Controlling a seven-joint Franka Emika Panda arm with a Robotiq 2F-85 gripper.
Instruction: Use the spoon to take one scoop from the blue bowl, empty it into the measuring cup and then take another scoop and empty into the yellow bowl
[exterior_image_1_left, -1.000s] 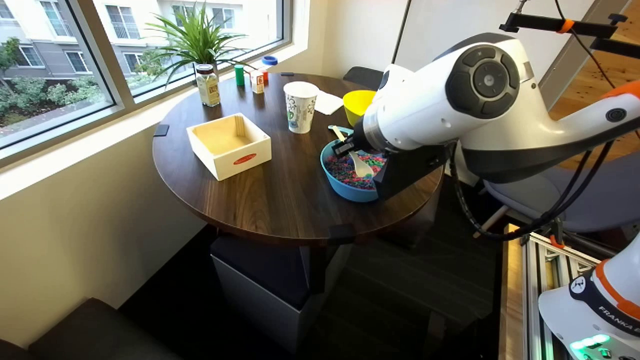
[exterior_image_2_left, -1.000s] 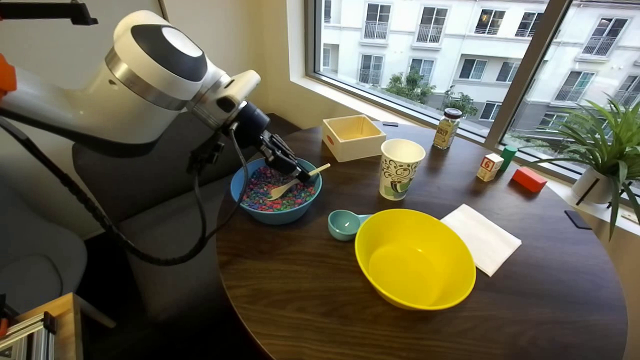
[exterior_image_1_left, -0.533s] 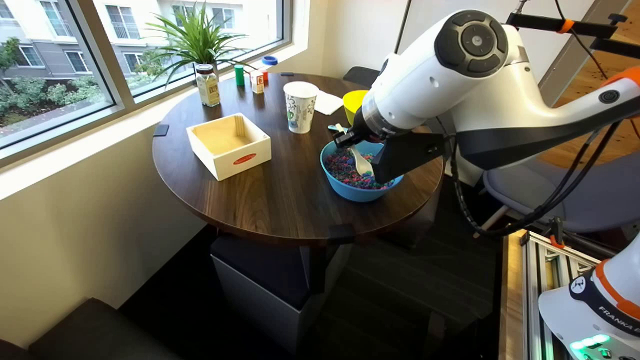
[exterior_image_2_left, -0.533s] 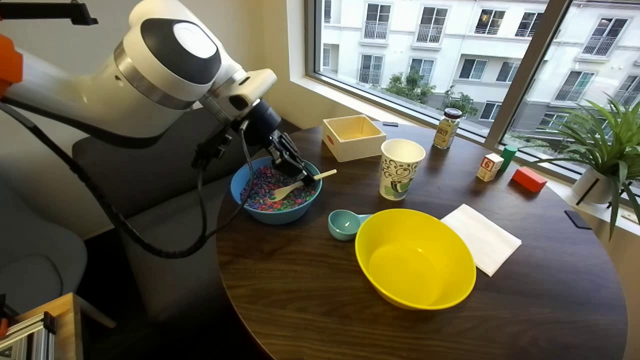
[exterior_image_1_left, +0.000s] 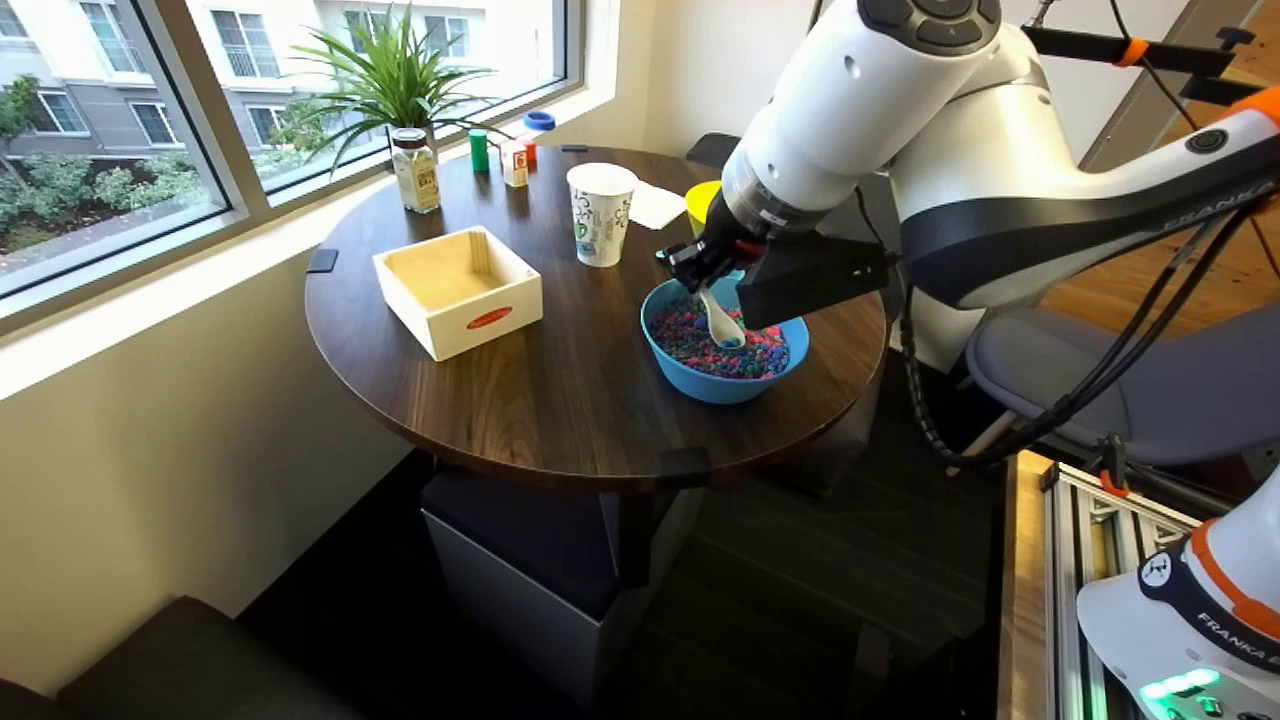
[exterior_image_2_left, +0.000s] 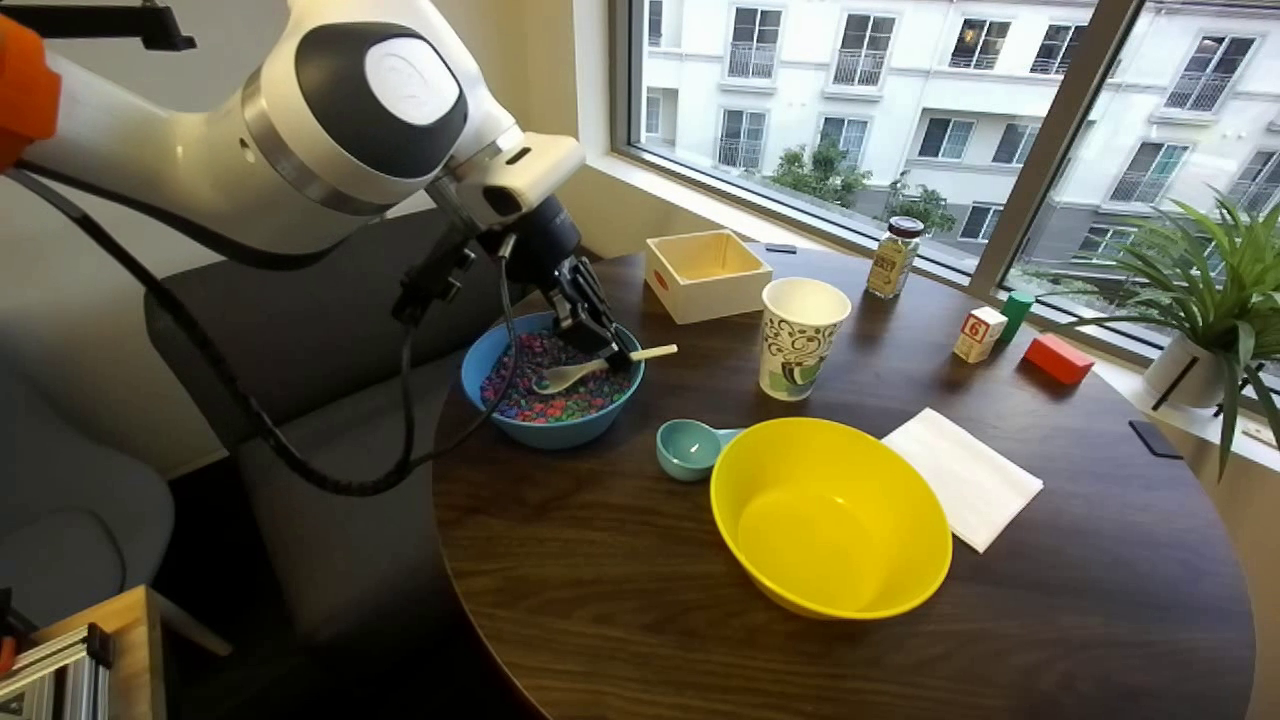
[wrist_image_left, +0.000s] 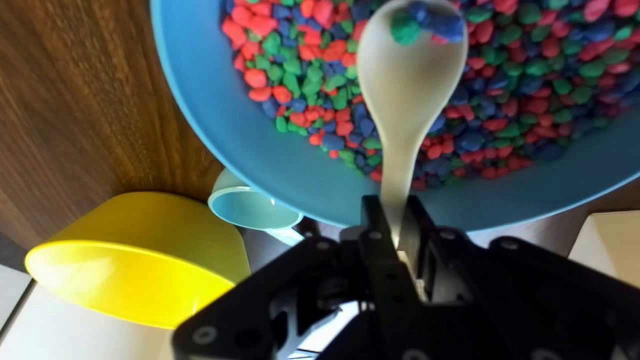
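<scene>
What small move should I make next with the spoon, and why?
Probably dip the spoon tip-first into the coloured pieces in the blue bowl for a fuller scoop: only a few sit near the spoon's tip, most of its hollow looks bare, and the pincer grips the handle.

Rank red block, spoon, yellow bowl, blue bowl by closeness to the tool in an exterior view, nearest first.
1. Spoon, held by the tool
2. Blue bowl, below the spoon
3. Yellow bowl, in the foreground
4. Red block, back right
</scene>
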